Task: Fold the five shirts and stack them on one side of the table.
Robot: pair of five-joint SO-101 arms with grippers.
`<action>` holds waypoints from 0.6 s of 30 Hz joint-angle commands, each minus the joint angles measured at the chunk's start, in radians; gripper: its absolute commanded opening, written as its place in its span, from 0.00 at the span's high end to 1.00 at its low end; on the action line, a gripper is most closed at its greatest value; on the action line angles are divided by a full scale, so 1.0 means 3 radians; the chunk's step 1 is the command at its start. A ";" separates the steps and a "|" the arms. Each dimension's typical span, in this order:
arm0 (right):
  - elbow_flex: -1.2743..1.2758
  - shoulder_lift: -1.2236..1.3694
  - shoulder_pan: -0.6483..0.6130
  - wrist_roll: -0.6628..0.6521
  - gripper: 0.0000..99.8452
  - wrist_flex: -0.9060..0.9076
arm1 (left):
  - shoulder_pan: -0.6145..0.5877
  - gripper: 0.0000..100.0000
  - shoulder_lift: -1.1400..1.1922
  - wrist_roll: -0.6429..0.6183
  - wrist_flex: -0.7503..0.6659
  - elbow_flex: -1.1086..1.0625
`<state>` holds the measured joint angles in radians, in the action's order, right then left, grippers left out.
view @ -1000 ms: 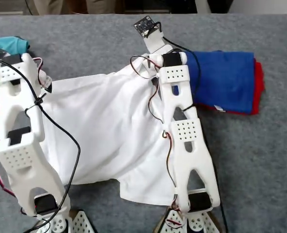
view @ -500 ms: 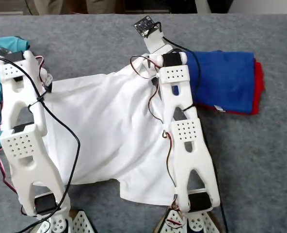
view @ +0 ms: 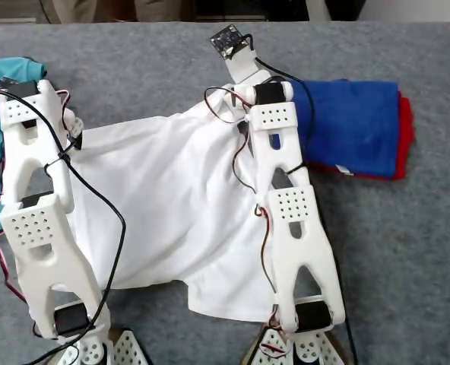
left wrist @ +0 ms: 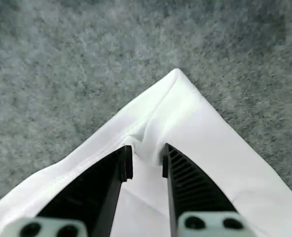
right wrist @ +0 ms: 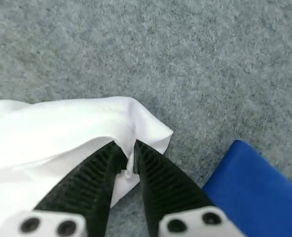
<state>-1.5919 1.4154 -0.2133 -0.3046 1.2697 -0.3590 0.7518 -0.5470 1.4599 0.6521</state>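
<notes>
A white shirt [view: 164, 198] lies spread on the grey table between my two arms. My left gripper [view: 74, 135] stands at its far left corner. In the left wrist view that gripper [left wrist: 147, 148] is narrowly open, its tips pressing on a puckered fold of the shirt [left wrist: 200, 128] just behind the pointed corner. My right gripper [view: 242, 129] is at the far right corner. In the right wrist view it [right wrist: 128, 145] is shut on the bunched edge of the white shirt [right wrist: 62, 133].
A folded blue shirt [view: 350, 125] lies on a folded red shirt [view: 406, 129] at the right, close beside the right arm; its corner [right wrist: 254, 182] shows near the right gripper. A teal shirt [view: 4, 72] lies crumpled at the left edge. Bare grey table [view: 134, 68] stretches beyond the white shirt.
My left arm moved slightly down, onto the shirt's left corner, then stopped. The right arm and the shirt's right corner stayed put.
</notes>
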 commanded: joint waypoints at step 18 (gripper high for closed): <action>-0.0253 -0.0028 0.0033 -0.0031 1.00 -0.0077 | 0.0077 0.98 -0.0054 0.0210 0.0031 0.0829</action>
<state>-1.5919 1.4154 -0.2133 -0.3046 1.2697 -0.3590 0.7518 -0.5317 1.4599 0.7856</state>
